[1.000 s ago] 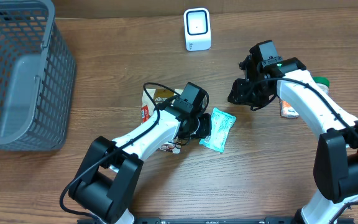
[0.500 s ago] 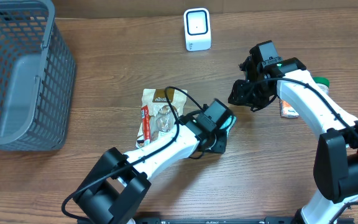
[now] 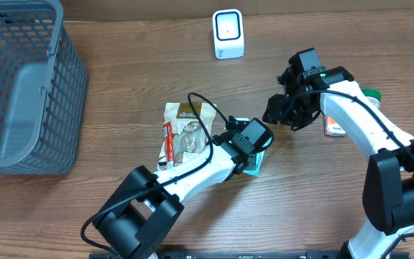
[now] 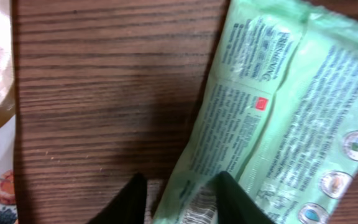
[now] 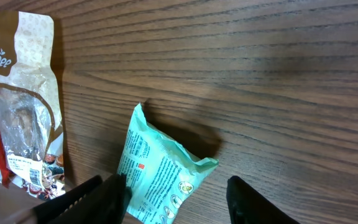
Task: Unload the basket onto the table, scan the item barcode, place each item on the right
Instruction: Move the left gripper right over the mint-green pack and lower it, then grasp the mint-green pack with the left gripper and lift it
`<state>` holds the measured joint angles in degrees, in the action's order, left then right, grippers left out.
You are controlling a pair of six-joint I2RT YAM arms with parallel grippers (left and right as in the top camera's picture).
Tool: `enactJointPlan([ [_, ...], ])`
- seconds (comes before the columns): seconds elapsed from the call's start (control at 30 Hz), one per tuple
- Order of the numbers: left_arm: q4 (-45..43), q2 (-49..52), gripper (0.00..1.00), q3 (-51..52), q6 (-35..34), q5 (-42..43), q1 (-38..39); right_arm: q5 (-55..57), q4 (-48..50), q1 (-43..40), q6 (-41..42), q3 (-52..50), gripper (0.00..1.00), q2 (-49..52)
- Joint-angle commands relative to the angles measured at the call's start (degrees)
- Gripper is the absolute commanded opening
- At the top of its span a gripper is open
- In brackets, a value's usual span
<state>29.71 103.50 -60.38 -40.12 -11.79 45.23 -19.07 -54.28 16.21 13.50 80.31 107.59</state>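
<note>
Two fingers of the left gripper (image 4: 180,202) show at the bottom of its wrist view, a little apart and straddling the near corner of the green packet (image 4: 278,124). One finger is over bare wood and the other over the packet's printed face, with the crinkled corner between them. I cannot tell whether they pinch it. The packet lies flat on the wooden table (image 3: 121,72), near its middle, with small text and a red square facing up. From overhead the left gripper covers most of it, so only slivers of teal show.

Just to the left of the packet lies a brown-and-white snack pouch (image 3: 183,133) with a clear window. A red sachet (image 3: 167,138) runs along the pouch's left edge.

Farther out and to the right, the right gripper (image 3: 282,111) hangs above the table. Its jaws are spread wide with nothing between them, and its camera looks down on the packet and the pouch. Beside that arm an orange-labelled item (image 3: 334,128) is partly hidden, so I cannot make out what it is.

At the far edge a white scanner (image 3: 228,34) stands upright, well apart from the packet. A grey mesh basket (image 3: 20,86) fills the far left corner.
</note>
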Motion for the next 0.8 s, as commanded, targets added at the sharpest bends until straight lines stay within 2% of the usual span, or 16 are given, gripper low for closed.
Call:
enactJointPlan([
  [0.0, 0.1, 0.5, 0.36, -2.0, 4.7, 3.3, -0.4, 0.2, 0.1, -0.1, 0.0, 0.7, 0.56, -0.7],
  [0.1, 2.9, -0.3, 0.4, -5.2, 4.9, 4.3, -0.4, 0.2, 0.2, -0.1, 0.0, 0.7, 0.57, -0.7],
  [0.3, 10.5, -1.0, 0.43, -11.9, 4.8, 4.7, -0.4, 0.2, 0.2, -0.1, 0.0, 0.7, 0.59, -0.7],
  [0.53, 9.3, 0.7, 0.43, -10.0, 1.9, 10.6, 0.3, 0.2, 0.2, -0.1, -0.3, 0.7, 0.6, -0.7],
  [0.67, 7.9, 1.1, 0.09, -9.3, 1.0, 12.5, 0.7, 2.9, 0.1, -0.1, -0.2, 0.7, 0.6, -0.7],
  [0.7, 7.9, 1.1, 0.04, -9.3, 0.8, 12.9, 0.9, 3.2, 0.0, -0.1, -0.2, 0.7, 0.6, -0.7],
  [0.77, 8.0, 1.1, 0.04, -9.2, -0.7, 12.9, 1.0, 3.2, -0.1, -0.1, -0.2, 0.7, 0.6, -0.7],
])
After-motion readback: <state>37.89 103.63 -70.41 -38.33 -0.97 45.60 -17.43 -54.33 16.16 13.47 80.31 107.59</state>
